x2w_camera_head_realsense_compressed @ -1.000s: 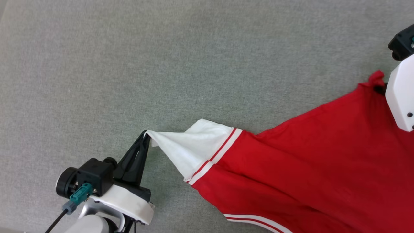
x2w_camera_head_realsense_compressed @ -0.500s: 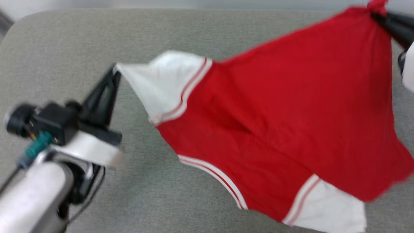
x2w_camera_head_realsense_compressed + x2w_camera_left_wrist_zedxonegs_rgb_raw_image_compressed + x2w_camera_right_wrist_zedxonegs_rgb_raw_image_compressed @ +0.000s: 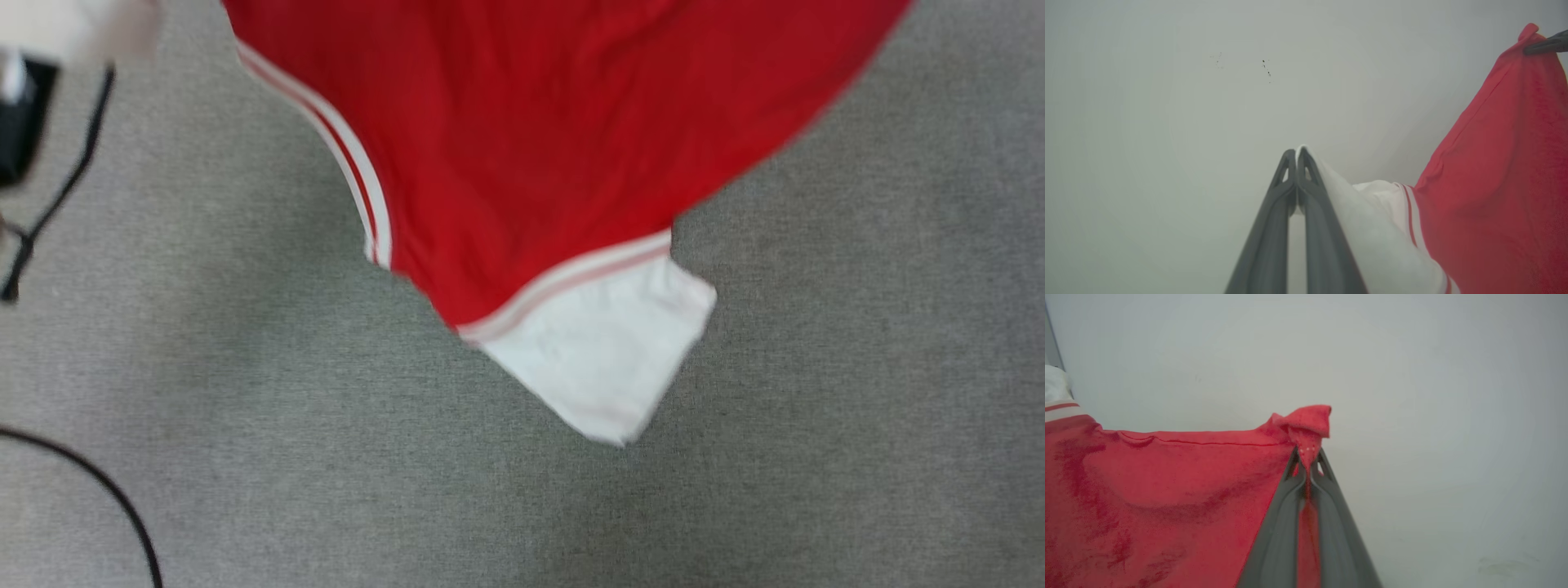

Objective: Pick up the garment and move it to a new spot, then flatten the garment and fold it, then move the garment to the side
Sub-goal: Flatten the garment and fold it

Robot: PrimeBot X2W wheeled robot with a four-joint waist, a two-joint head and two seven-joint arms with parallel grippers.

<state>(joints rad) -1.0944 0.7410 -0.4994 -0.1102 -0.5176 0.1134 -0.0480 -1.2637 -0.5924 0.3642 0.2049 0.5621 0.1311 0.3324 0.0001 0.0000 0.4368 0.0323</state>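
The garment [image 3: 522, 122] is a red shirt with white striped trim, hanging in the air above the grey surface. One white sleeve [image 3: 604, 359] dangles at its lowest point. In the left wrist view my left gripper [image 3: 1296, 153] is shut on the tip of the other white sleeve [image 3: 1372, 228], with the red body [image 3: 1502, 183] spreading off to the right. My right gripper [image 3: 1308, 455] is shut on a bunched red corner of the garment [image 3: 1167, 490]. That same right gripper [image 3: 1545, 44] appears at the top right of the left wrist view, pinching the corner.
A grey fabric surface [image 3: 816, 408] lies under the hanging shirt. Part of my left arm, with its black cable [image 3: 57, 196], sits at the upper left of the head view. Another black cable [image 3: 98, 490] curves at the lower left. A pale wall [image 3: 1433, 396] faces both wrist cameras.
Both grippers have raised the garment off the surface, so it now hangs stretched between them. The head view has shifted, and the lower sleeve now dangles in its middle.
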